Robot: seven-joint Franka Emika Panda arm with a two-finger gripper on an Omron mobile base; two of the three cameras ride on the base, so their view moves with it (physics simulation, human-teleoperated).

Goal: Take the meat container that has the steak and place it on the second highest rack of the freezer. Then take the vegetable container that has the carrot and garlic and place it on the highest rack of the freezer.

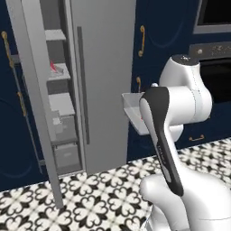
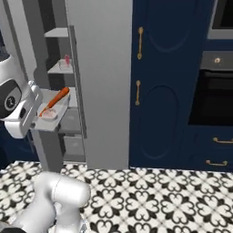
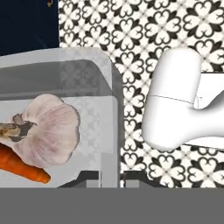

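Note:
My gripper (image 3: 112, 180) is shut on the rim of the vegetable container (image 3: 87, 65), a shallow light-grey tray. It is held level in the air in front of the open freezer (image 1: 103, 81). The carrot (image 3: 22, 164) and the pale garlic (image 3: 50, 129) lie inside it. From the right base view the vegetable container (image 2: 50, 119) hangs about level with the freezer's middle shelves, with the carrot (image 2: 57, 98) on top. The meat container (image 1: 57, 71) with the red steak (image 1: 53, 66) rests on the second shelf from the top. The top rack (image 1: 55, 34) is bare.
The freezer's tall grey door (image 1: 31, 90) stands open at the left. Dark navy cabinets (image 2: 164, 91) with gold handles flank the freezer. An oven (image 2: 214, 95) sits at the right. A black-and-white patterned floor (image 2: 150, 195) lies below.

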